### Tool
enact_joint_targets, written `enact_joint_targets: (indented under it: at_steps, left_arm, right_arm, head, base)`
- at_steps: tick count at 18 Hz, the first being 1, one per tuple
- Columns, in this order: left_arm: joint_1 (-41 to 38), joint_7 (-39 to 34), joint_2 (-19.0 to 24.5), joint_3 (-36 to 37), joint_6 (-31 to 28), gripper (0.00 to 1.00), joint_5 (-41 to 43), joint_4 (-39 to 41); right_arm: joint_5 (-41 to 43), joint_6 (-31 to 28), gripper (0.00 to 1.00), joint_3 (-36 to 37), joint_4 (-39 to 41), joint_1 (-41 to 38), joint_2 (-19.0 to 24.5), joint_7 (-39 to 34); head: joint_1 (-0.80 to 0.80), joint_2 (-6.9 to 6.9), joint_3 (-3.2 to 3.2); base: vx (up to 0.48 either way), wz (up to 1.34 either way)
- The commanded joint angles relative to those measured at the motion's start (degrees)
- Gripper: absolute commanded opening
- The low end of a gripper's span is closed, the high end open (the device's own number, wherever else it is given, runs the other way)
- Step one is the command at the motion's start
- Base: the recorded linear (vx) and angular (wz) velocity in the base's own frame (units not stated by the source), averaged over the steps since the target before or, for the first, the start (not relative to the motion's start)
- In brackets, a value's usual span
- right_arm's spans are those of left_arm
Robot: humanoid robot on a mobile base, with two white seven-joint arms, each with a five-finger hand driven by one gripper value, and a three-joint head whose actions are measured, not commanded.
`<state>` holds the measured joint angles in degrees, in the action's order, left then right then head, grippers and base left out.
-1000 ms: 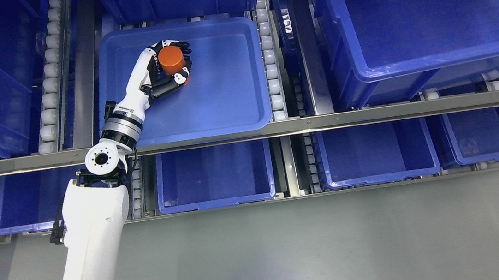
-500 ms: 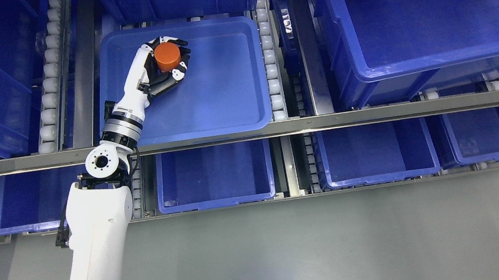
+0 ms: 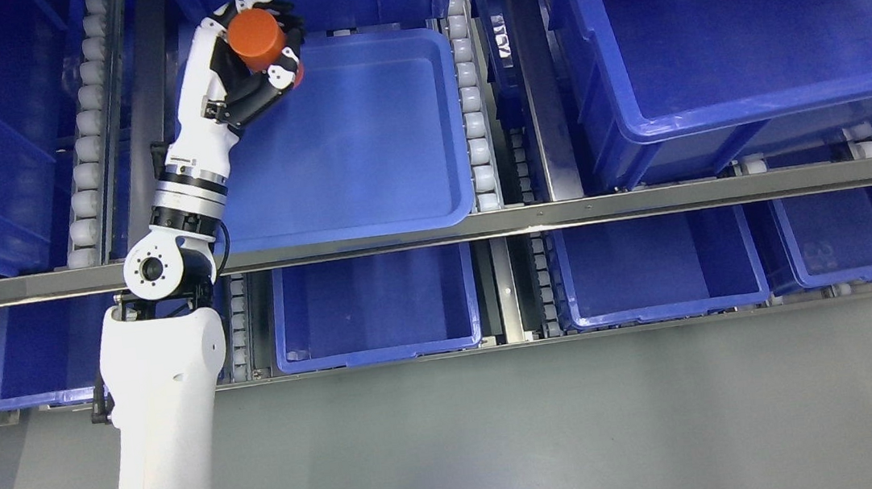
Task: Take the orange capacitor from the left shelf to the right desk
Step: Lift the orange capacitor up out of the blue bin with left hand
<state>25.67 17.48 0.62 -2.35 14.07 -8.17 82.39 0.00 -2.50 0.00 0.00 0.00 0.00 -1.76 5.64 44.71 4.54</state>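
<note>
Left hand (image 3: 253,49) of mine is wrapped around the orange capacitor (image 3: 254,37), fingers curled under so it won't slip, held over the blue tray's (image 3: 377,145) back-left corner.

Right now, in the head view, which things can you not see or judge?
- Lower part of the orange capacitor: wrapped by the left hand.
- Right arm and right desk: outside the head view.
- Whether the capacitor is clear of the blue tray: one top-down view, height unreadable.

Single head view, steeply downward, fairly close over shelf rack (image 3: 434,228) and apparently floor (image 3: 552,427).
</note>
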Motion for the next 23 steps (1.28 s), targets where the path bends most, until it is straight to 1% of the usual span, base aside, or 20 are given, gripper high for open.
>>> enact_joint_targets:
  at_steps: [1, 8, 12, 14, 16, 18, 23]
  left_arm:
    - [-0.9, 0.0, 0.4, -0.9, 1.8, 0.02, -1.8, 8.0]
    - [-3.1, 0.1, 0.4, -0.5, 1.8, 0.02, -1.8, 8.9]
    - [-7.7, 0.1, 0.4, 2.3, 1.4, 0.02, -1.8, 8.9]
    - [-8.7, 0.1, 0.4, 2.9, 0.2, 0.01, -1.8, 9.0]
    - [-8.7, 0.1, 0.4, 2.6, -3.6, 0.02, -1.8, 9.2]
    - [-8.7, 0.1, 0.4, 2.3, -5.4, 0.02, -1.7, 9.9]
    - [-8.7, 0.1, 0.4, 2.3, -5.6, 0.02, -1.7, 10.5]
  right_arm:
    - [0.0, 0.0, 1.0, 0.6, 1.9, -0.1, -1.0, -0.1]
    - [0.0, 0.0, 1.0, 0.6, 1.9, -0.1, -1.0, -0.1]
    - [0.0, 0.0, 1.0, 0.6, 1.9, -0.1, -1.0, -0.1]
    - [0.0, 0.0, 1.0, 0.6, 1.9, -0.1, -1.0, -0.1]
    - [0.0, 0.0, 1.0, 0.6, 1.9, -0.1, -1.0, -0.1]
    - [0.0, 0.0, 1.0, 0.6, 1.9, -0.1, -1.0, -0.1]
    - [0.0, 0.0, 1.0, 0.6, 1.9, -0.1, -1.0, -0.1]
  head:
    - [0.0, 0.0, 0.0]
    - [0.0, 0.0, 0.0]
    - [0.0, 0.0, 0.0]
    - [0.0, 0.0, 0.0]
    - [0.0, 0.0, 0.0]
    - [0.0, 0.0, 0.0]
    - [0.0, 0.0, 0.0]
  base:
    - [0.0, 0.0]
    - [0.0, 0.0]
    - [-0.007, -0.03]
    - [-0.109, -0.12]
    - [-0.146, -0.14]
    - [-0.181, -0.15]
    - [-0.182, -0.31]
